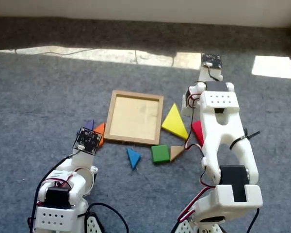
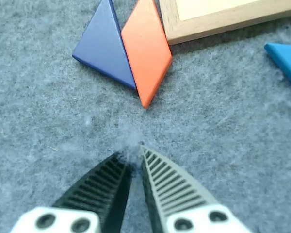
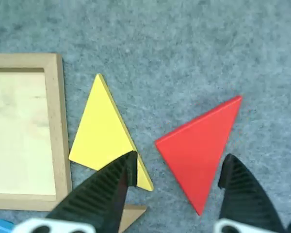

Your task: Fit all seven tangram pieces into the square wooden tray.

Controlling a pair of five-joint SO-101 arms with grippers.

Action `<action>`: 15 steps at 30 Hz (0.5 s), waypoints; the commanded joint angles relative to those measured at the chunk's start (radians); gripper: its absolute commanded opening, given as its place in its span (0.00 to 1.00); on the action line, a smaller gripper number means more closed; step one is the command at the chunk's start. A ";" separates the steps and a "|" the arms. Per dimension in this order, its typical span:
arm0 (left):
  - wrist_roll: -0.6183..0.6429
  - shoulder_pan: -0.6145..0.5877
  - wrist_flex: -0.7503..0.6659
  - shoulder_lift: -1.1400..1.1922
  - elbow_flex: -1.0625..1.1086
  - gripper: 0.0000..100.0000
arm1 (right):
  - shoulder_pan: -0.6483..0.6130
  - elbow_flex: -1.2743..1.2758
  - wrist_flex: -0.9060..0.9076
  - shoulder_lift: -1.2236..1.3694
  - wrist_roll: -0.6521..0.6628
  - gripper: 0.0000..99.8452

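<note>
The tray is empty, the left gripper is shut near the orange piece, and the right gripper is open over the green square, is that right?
Not quite. The right gripper is open over the red triangle, not the green square, as the right wrist view shows. The rest holds: the tray is empty and the left gripper is shut near the orange piece.

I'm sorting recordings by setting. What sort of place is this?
Likely an indoor room near a window: a grey carpet-like surface lies under everything, patches of sunlight fall across it, and a pale wall runs along its far edge.
</note>
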 commanded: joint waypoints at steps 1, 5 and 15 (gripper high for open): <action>0.008 -0.012 0.002 -0.033 0.021 0.01 | -0.012 -0.008 0.008 0.019 0.000 0.33; 0.008 -0.012 0.002 -0.033 0.021 0.01 | -0.010 -0.012 0.008 0.130 0.000 0.41; 0.008 -0.012 0.002 -0.033 0.021 0.01 | 0.033 -0.107 -0.027 0.254 -0.055 0.41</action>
